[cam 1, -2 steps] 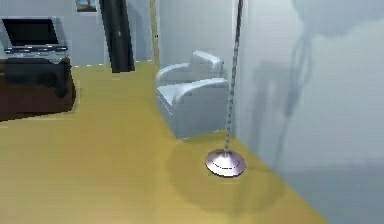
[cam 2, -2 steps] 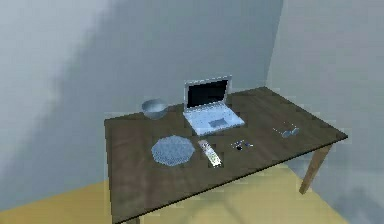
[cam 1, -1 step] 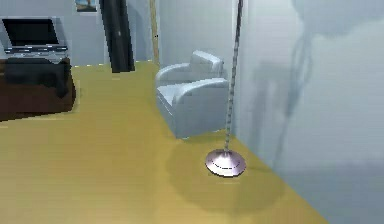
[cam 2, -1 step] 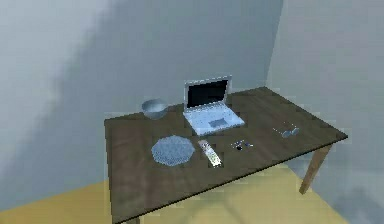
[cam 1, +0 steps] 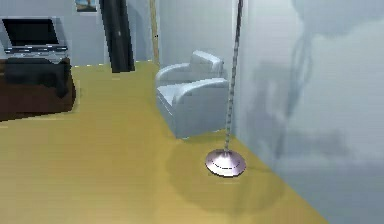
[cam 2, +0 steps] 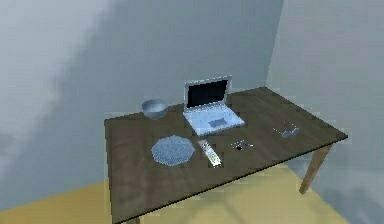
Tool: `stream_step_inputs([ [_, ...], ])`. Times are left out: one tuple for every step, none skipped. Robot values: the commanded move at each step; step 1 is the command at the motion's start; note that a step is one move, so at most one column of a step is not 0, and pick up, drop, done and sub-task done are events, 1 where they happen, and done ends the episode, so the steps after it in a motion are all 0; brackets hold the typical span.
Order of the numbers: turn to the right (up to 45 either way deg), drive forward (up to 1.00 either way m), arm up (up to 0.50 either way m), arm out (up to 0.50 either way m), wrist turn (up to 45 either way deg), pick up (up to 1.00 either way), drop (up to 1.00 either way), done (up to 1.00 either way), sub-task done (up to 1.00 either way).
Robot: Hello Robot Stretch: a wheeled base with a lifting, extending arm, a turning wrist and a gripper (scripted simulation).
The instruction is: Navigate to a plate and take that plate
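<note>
Arm side view, left to right: a dark wooden table (cam 2: 130, 185) carries a grey bowl (cam 2: 153, 107) near its far left corner. A flat blue-grey disc, which I take for the plate (cam 2: 172, 152), lies near the table's near edge, left of its middle. A remote (cam 2: 209, 153) lies just beside the plate, seemingly not touching it. An open laptop (cam 2: 212, 105) stands toward the far edge, then comes a small dark bit (cam 2: 240, 145), and a flat grey thing (cam 2: 290, 130) lies toward the right edge. Step in hand, as I judge it: squaring the base to the table before the reach. The plate sits left of this view's middle, so a short forward creep should line it up. The reach should then come in above the tabletop and go for the plate's rim, keeping off the remote. A flat plate gives little to grip, so go slowly. I cannot tell the gripper's state from these frames. The forward view adds what governs that creep: a dark desk (cam 1: 35, 85) with a screen (cam 1: 33, 35) at the left, then a pale armchair (cam 1: 195, 90). A floor lamp (cam 1: 227, 160) has its base close ahead, by the wall at the right. The arm side view supplies the table and the plate.
</note>
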Motion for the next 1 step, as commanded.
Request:
stream_step_inputs([
  [0.0, 0.0, 0.0, 0.46, 0.0, 0.0, 0.0, 0.0, 0.0],
])
